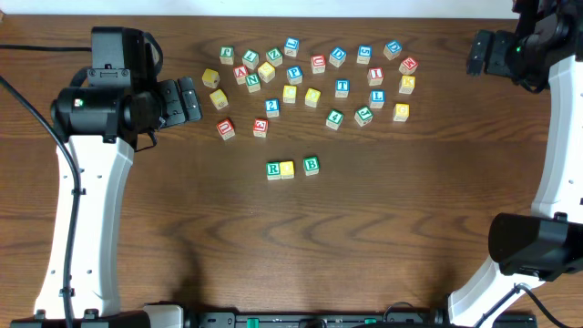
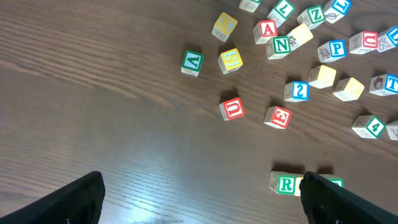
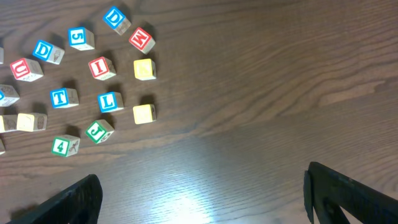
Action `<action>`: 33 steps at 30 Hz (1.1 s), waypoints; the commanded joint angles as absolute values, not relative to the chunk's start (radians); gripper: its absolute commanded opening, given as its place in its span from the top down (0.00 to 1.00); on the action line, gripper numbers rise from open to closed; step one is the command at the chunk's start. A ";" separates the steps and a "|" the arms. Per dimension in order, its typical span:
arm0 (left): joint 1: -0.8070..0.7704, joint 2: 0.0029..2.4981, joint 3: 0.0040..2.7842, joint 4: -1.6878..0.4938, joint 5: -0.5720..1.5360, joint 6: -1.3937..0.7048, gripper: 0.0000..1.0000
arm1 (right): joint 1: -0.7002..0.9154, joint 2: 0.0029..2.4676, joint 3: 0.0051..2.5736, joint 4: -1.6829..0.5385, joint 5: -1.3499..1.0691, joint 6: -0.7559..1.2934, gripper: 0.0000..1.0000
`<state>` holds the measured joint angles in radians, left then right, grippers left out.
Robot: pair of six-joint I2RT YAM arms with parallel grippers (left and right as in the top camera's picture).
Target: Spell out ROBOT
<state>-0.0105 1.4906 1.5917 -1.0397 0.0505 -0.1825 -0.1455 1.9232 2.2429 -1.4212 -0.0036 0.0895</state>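
Three cubes stand in a row at mid-table: the green-framed R [image 1: 273, 169], a yellow-faced cube [image 1: 288, 169] touching it, and the green-framed B [image 1: 311, 165] a small gap to the right. In the left wrist view the R [image 2: 286, 184] shows beside my right-hand finger [image 2: 342, 200], which hides most of the other two. The blue-framed T [image 1: 342, 87] [image 3: 60, 97] lies in the scattered cluster behind, as do loose yellow cubes [image 1: 312, 96] [image 3: 143, 113]. My left gripper [image 1: 193, 98] [image 2: 199, 208] hovers open left of the cluster. My right gripper [image 1: 474, 53] [image 3: 202, 202] is open at far right, over bare wood.
Many other lettered cubes lie scattered across the back of the table: red U [image 2: 232, 109], red E [image 2: 277, 117], green V [image 2: 191, 62], blue L [image 3: 109, 101], green 4 [image 3: 61, 146], red I [image 3: 99, 67]. The arm bases [image 1: 82, 210] stand at both sides.
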 commanded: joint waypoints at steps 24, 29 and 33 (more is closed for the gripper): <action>-0.124 1.570 1.574 -0.933 0.053 -0.181 0.02 | -0.149 1.923 2.242 -1.422 -0.003 0.073 0.01; -0.178 1.591 1.574 -0.875 0.053 -0.205 0.02 | -0.149 1.923 2.242 -1.423 -0.003 0.073 0.01; -0.220 1.625 1.574 -0.846 0.053 -0.245 0.02 | -0.149 1.923 2.242 -1.423 -0.003 0.073 0.01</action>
